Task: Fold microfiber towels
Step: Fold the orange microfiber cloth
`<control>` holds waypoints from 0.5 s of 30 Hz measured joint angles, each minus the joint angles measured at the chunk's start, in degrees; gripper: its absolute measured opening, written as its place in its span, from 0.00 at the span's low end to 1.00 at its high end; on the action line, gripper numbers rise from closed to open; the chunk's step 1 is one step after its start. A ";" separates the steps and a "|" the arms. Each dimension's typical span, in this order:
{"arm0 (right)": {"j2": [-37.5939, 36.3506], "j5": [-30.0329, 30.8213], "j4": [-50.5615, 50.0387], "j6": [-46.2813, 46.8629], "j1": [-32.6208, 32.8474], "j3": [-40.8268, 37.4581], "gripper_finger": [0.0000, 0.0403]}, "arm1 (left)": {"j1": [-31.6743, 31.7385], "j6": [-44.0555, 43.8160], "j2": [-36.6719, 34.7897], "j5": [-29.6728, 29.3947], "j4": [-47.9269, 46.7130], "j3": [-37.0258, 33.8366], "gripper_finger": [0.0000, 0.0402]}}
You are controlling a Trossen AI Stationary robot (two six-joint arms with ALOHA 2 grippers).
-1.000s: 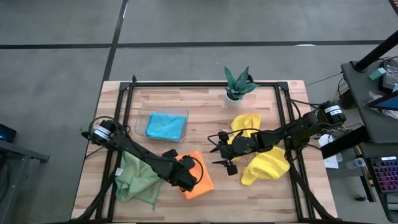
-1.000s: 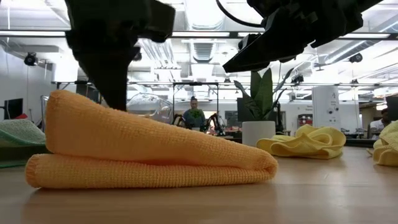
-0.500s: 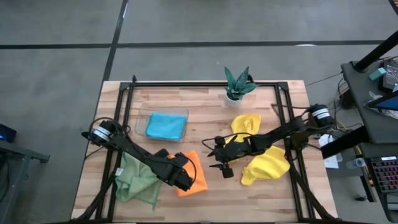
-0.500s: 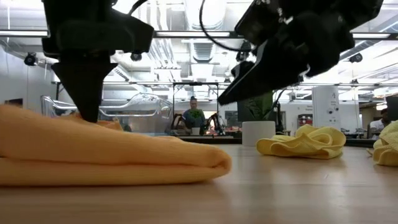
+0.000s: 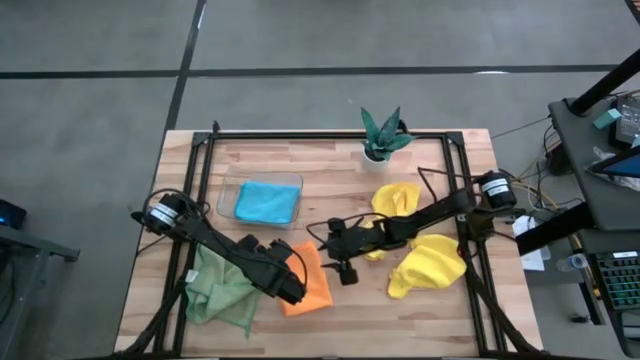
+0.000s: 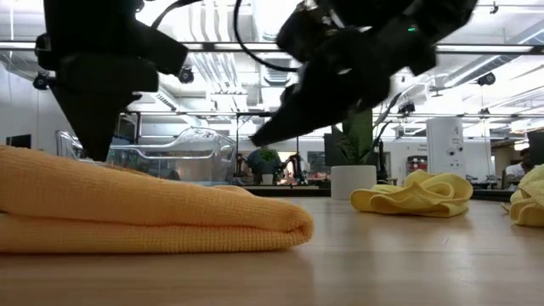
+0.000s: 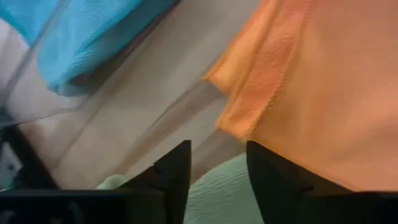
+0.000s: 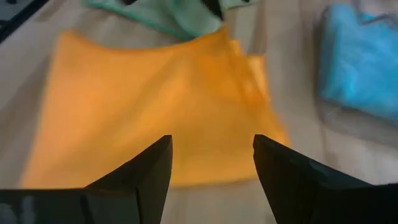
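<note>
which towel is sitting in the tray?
The bright blue towel: it alone lies inside the clear plastic tray. The orange towel, pale green towel and both yellow towels lie on the bare table.

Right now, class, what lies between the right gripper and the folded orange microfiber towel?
In the high view, only bare wooden table separates the right gripper from the orange microfiber towel.
</note>
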 joint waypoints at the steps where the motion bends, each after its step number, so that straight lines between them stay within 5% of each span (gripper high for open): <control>1: 0.51 0.01 -0.18 -0.20 -0.53 0.85 0.53 | -0.08 0.01 -0.07 0.01 -0.63 0.00 0.37; 15: 11.35 -6.02 -3.80 -0.61 -6.88 10.11 0.53 | -1.12 7.04 -6.87 -0.07 1.07 -3.20 0.42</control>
